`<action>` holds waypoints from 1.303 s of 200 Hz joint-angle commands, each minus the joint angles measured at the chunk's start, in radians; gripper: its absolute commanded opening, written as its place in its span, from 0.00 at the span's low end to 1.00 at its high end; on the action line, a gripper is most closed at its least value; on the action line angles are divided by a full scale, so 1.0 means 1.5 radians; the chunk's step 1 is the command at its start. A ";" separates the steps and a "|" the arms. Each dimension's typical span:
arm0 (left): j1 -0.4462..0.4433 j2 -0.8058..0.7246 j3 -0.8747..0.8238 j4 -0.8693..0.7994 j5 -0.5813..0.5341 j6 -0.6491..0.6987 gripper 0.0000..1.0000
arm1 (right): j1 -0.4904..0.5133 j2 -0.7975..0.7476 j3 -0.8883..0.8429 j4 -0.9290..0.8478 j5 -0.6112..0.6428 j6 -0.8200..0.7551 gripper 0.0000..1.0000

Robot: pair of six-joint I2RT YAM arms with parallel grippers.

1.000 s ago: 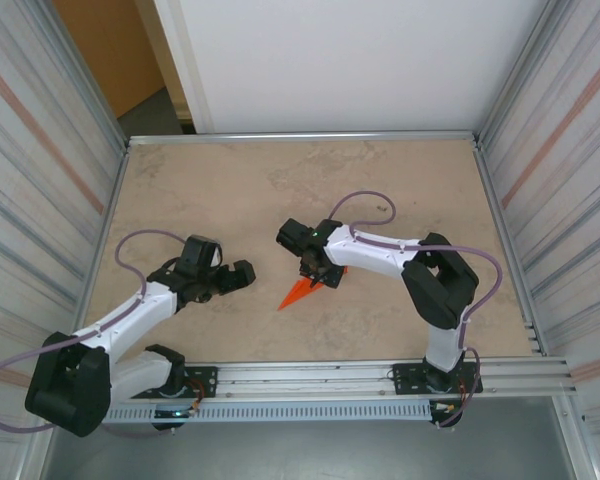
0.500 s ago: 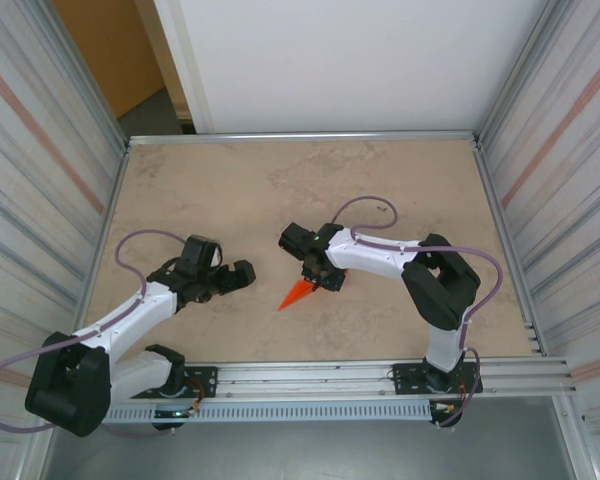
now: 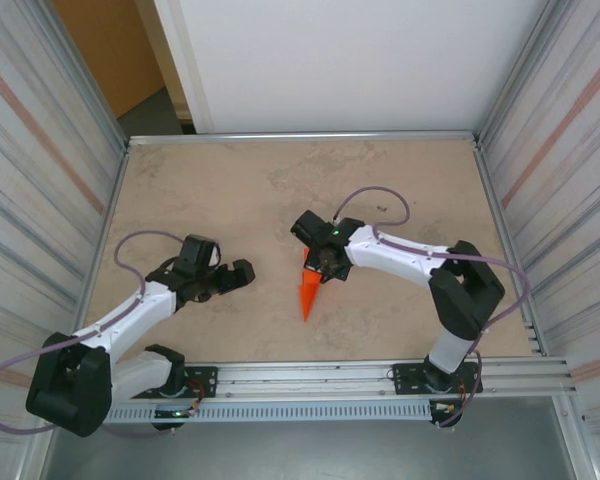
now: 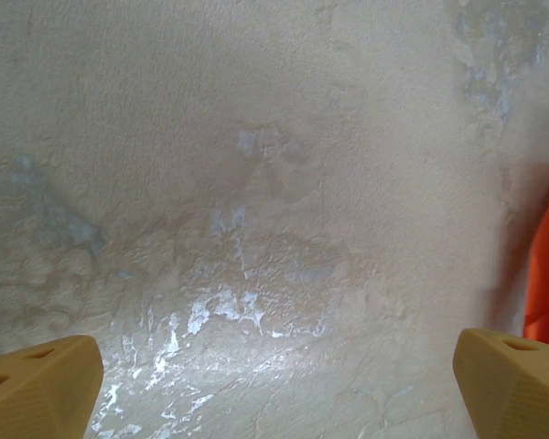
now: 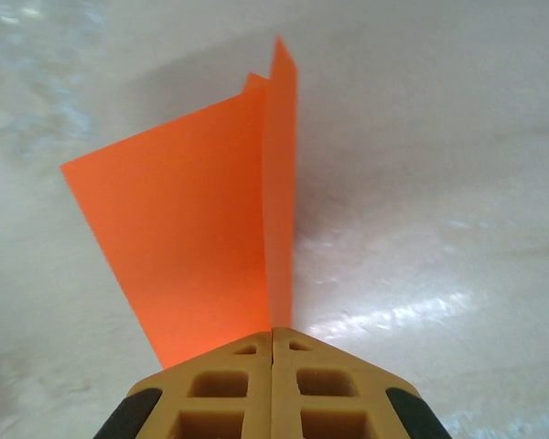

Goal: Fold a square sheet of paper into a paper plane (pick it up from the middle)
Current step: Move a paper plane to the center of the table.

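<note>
Right wrist camera looks along two tan, block-moulded fingertips (image 5: 229, 384) pressed flush together: the right gripper (image 5: 273, 337) is clamped on the paper plane (image 5: 197, 233). The plane is thin, matte, bright orange paper with a sharp centre crease. One flat wing spreads left of the fingers and a narrow fold stands upright straight ahead of them. Seen from above, its pointed tip reaches beyond that gripper toward the near edge of the mottled beige, stone-look table (image 3: 230, 190). The left gripper (image 3: 230, 275) sits well to the plane's left, jaws spread wide, holding nothing.
</note>
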 commanded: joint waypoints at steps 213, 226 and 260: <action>-0.145 0.182 0.015 0.282 0.153 -0.117 0.48 | -0.167 0.025 -0.299 0.593 -0.482 -0.205 0.03; -0.153 0.193 0.026 0.288 0.154 -0.117 0.49 | -0.169 0.023 -0.301 0.592 -0.482 -0.206 0.03; -0.163 0.186 0.024 0.305 0.131 -0.134 0.47 | -0.171 0.022 -0.303 0.589 -0.484 -0.206 0.03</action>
